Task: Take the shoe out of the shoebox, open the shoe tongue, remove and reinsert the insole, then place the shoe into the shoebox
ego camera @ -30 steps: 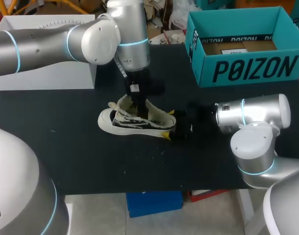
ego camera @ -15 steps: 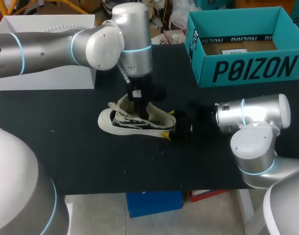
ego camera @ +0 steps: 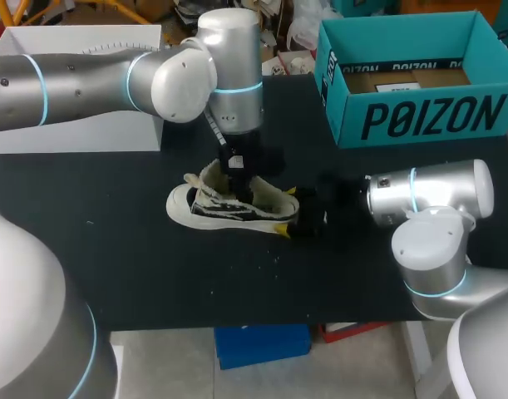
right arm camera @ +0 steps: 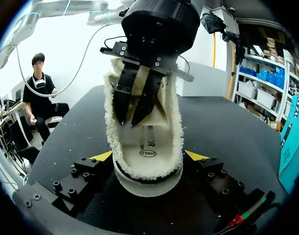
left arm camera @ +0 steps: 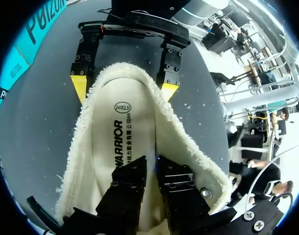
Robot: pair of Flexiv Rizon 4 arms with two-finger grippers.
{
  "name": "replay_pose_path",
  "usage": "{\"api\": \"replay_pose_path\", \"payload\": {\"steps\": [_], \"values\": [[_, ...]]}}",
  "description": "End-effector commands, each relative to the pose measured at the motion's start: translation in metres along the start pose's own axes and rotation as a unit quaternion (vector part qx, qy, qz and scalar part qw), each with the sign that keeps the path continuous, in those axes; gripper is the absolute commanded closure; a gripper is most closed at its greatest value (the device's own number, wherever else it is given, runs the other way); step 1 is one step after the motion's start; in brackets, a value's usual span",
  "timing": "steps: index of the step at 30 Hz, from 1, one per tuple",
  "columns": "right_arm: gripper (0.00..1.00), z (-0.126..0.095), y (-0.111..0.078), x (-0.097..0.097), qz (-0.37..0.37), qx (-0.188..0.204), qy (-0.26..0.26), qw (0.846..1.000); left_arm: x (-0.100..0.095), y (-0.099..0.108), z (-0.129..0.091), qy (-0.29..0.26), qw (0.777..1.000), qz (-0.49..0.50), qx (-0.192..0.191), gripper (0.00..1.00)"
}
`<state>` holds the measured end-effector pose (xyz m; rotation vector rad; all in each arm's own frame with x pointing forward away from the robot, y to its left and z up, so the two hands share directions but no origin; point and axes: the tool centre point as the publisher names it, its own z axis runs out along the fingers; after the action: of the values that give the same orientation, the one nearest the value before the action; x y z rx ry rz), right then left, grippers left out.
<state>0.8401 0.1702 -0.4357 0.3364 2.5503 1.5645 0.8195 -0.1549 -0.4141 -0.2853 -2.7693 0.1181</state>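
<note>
Shoebox [ego camera: 428, 120], teal and open-topped, stood at the far right of the desk [ego camera: 112, 258] with a brown cardboard liner [ego camera: 407, 79] inside it. The shoe [ego camera: 229, 208] lay outside the box, near the middle of the desk, with its opening upward. Its long axis ran left to right, toe to the left and heel to the right. The right arm [ego camera: 428, 199] came in from the right. The right jaws grasped the heel, one yellow tip [right arm camera: 103, 155] pressed to each side of the fleecy collar. The left arm [ego camera: 87, 75] reached down from the far left. The left jaws were clenched almost tip to tip inside the shoe's opening, just above the cream insole [left arm camera: 125, 122]. They pinched nothing.
</note>
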Motion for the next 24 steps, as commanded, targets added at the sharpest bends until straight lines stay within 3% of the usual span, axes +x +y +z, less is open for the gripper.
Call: {"api": "replay_pose_path", "payload": {"steps": [1, 11, 24], "values": [[1.00, 0.001, -0.001, -0.002, 0.001, 0.002, -0.001, 1.000, 0.007, -0.006, 0.005, -0.030, 0.999, -0.014, -0.026, 0.75], [1.00, 0.001, -0.001, -0.002, 0.001, 0.002, -0.001, 1.000, 0.004, -0.005, 0.007, -0.075, 0.996, -0.031, -0.045, 0.73], [1.00, 0.001, -0.001, -0.002, 0.001, 0.002, -0.001, 1.000, -0.009, 0.006, 0.020, -0.216, 0.969, -0.041, -0.111, 0.73]]}}
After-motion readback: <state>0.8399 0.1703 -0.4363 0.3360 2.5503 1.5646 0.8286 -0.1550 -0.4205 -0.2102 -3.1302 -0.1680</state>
